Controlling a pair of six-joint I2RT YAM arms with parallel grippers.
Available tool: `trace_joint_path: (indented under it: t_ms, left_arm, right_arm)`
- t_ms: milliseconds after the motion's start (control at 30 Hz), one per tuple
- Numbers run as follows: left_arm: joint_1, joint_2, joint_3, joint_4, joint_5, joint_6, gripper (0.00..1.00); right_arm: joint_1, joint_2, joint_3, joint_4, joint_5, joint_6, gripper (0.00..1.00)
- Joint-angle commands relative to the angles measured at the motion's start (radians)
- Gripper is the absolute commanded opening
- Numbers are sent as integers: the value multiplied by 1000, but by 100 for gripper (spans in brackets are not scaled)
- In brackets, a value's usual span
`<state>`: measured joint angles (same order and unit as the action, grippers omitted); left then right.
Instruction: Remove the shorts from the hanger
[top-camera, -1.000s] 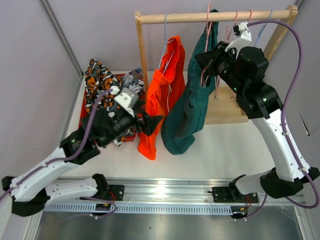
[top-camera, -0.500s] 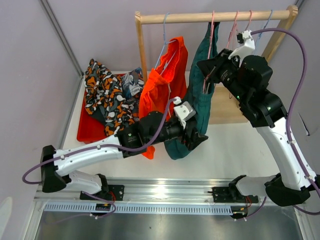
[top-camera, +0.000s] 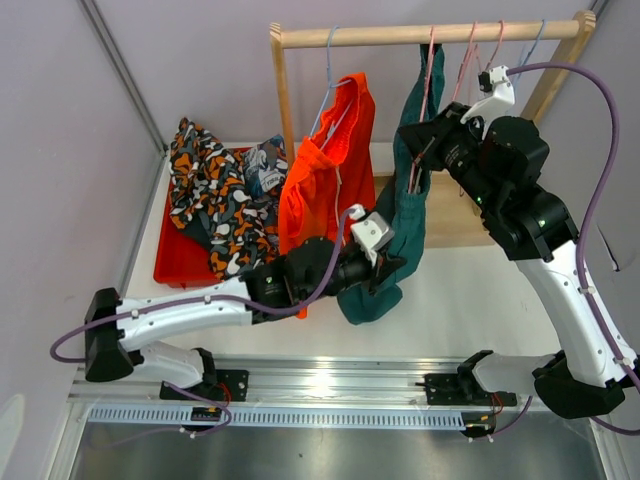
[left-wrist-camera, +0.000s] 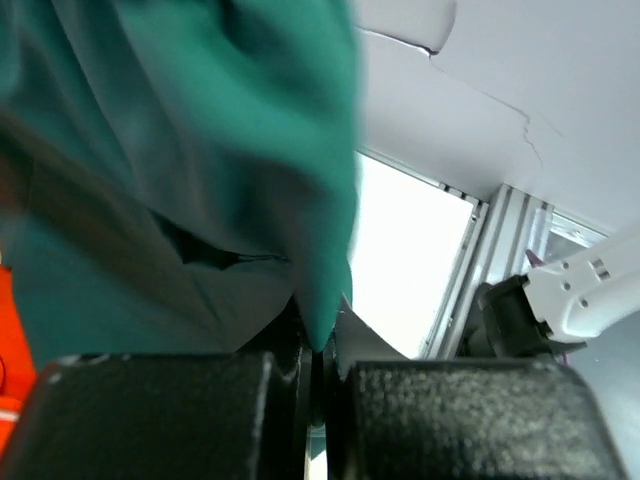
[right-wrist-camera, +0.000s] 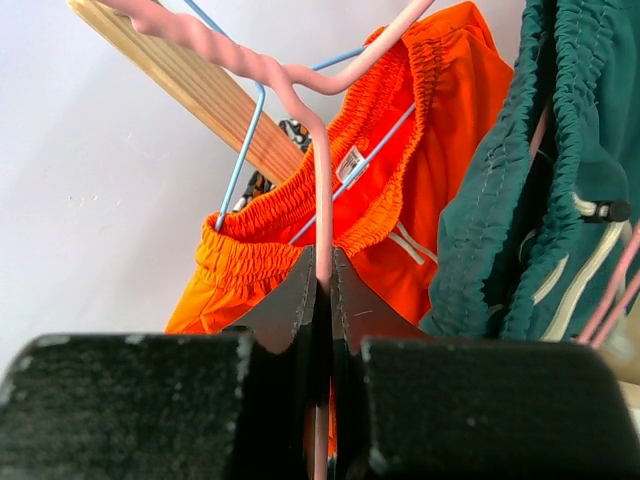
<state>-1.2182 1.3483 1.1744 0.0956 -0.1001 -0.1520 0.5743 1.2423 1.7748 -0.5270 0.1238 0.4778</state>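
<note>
Dark teal green shorts (top-camera: 405, 215) hang on a pink hanger (top-camera: 428, 70) from the wooden rail (top-camera: 400, 35). My left gripper (top-camera: 385, 262) is shut on the bottom hem of these shorts; in the left wrist view a fold of teal fabric (left-wrist-camera: 200, 130) runs down between the closed fingers (left-wrist-camera: 322, 345). My right gripper (top-camera: 415, 140) is shut on the pink hanger wire (right-wrist-camera: 322, 200), beside the shorts' waistband (right-wrist-camera: 560, 170). Bright orange shorts (top-camera: 330, 170) hang on a blue hanger to the left.
A red bin (top-camera: 175, 265) at the left holds orange-black-white printed shorts (top-camera: 215, 200) and a blue-white pair (top-camera: 265, 165). Bare hangers (top-camera: 497, 45) hang at the rail's right end. The rack's wooden base (top-camera: 450, 225) lies behind the teal shorts.
The left arm swung right from the orange shorts to the teal pair, and its gripper closed on the teal hem. The right gripper kept its hold on the pink hanger.
</note>
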Motion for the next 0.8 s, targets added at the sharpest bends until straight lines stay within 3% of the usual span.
trace_joint_path:
  t_ms: [0, 200, 367, 533, 767]
  left_arm:
    - [-93, -122, -83, 33, -99, 0, 0]
    - [-327, -222, -261, 18, -259, -41, 0]
    - [-403, -203, -337, 52, -323, -115, 0]
    - [-403, -156, -285, 72, -365, -66, 0]
    - [-190, -41, -110, 16, -343, -8, 0]
  right_arm:
    - [-7, -20, 38, 113, 14, -16, 0]
    - [-34, -1, 66, 102, -3, -15, 0]
    - [-44, -1, 69, 98, -13, 2, 0]
    - [-44, -21, 66, 64, -27, 36, 0]
    - [-28, -110, 19, -69, -76, 162, 0]
